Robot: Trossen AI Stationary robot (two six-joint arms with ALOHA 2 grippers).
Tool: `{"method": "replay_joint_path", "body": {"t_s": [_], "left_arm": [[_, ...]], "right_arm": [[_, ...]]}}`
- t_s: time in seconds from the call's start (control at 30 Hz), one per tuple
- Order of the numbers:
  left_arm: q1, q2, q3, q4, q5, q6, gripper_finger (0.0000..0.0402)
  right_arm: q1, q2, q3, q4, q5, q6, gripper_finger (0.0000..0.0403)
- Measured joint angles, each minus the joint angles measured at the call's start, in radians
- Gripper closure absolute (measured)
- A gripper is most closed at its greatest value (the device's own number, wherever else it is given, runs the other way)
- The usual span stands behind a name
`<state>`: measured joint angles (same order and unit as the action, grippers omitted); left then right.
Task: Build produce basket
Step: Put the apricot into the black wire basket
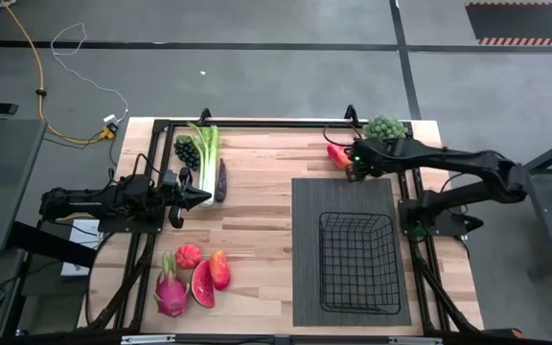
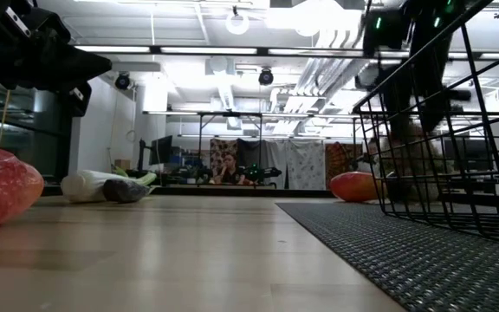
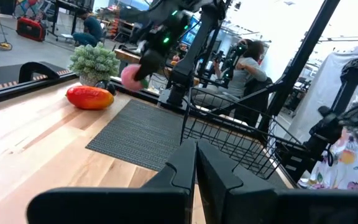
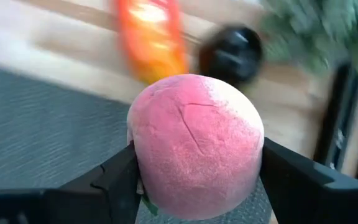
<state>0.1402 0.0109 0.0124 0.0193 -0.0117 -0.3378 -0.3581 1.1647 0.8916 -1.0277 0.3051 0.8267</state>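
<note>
The black wire basket (image 1: 357, 264) stands open-topped on the dark ribbed mat (image 1: 343, 201) at the right. My right gripper (image 1: 356, 169) is over the mat's far edge, shut on a pink peach (image 4: 194, 143). A red-orange fruit (image 1: 336, 153) and a green bunch (image 1: 386, 126) lie on the table just beyond it. My left gripper (image 1: 195, 196) hovers shut and empty beside the celery (image 1: 205, 149), grapes (image 1: 188, 151) and eggplant (image 1: 220, 179). Dragon fruit (image 1: 171, 292), a watermelon slice (image 1: 202, 285), a round red fruit (image 1: 188, 256) and a mango (image 1: 220, 270) lie at the near left. My right gripper pinches the peach between its two fingers (image 4: 114, 177), one on each of its opposite sides (image 4: 143, 168). The left wrist view shows the peach (image 3: 131, 76) lifted clear of the table, above the mat's far edge.
A black frame (image 1: 257, 123) runs along the table's far edge. Bare wood (image 1: 257, 220) lies between the left produce and the mat. The basket also shows at the right of the low view (image 2: 457, 130). People sit in the room beyond the table.
</note>
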Motion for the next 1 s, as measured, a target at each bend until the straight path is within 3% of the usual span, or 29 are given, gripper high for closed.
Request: {"method": "replay_joint_path", "body": {"t_s": [0.13, 0.27, 0.43, 0.57, 0.7, 0.93, 1.0], "left_arm": [[0.0, 0.0, 0.0, 0.0, 0.0, 0.0, 0.0398], [0.0, 0.0, 0.0, 0.0, 0.0, 0.0, 0.0398], [0.0, 0.0, 0.0, 0.0, 0.0, 0.0, 0.0398], [0.0, 0.0, 0.0, 0.0, 0.0, 0.002, 0.0398], [0.0, 0.0, 0.0, 0.022, -0.044, 0.069, 0.0398], [0.0, 0.0, 0.0, 0.321, -0.101, -0.338, 0.0398], [0.001, 0.002, 0.0, 0.409, -0.196, -0.362, 0.0398]], "right_arm": [[0.105, -0.132, 0.038, 0.022, -0.037, -0.093, 0.0144], [0.22, -0.284, -0.019, 0.184, -0.072, -0.1, 0.0145], [0.336, -0.411, -0.191, 0.559, -0.077, -0.052, 0.0145], [0.377, -0.426, -0.307, 0.927, -0.077, -0.078, 0.0145], [0.386, -0.418, -0.349, 1.093, -0.105, -0.091, 0.0145], [0.385, -0.419, -0.315, 1.108, -0.141, -0.109, 0.0146], [0.385, -0.419, -0.3, 1.107, -0.141, -0.123, 0.0146]]}}
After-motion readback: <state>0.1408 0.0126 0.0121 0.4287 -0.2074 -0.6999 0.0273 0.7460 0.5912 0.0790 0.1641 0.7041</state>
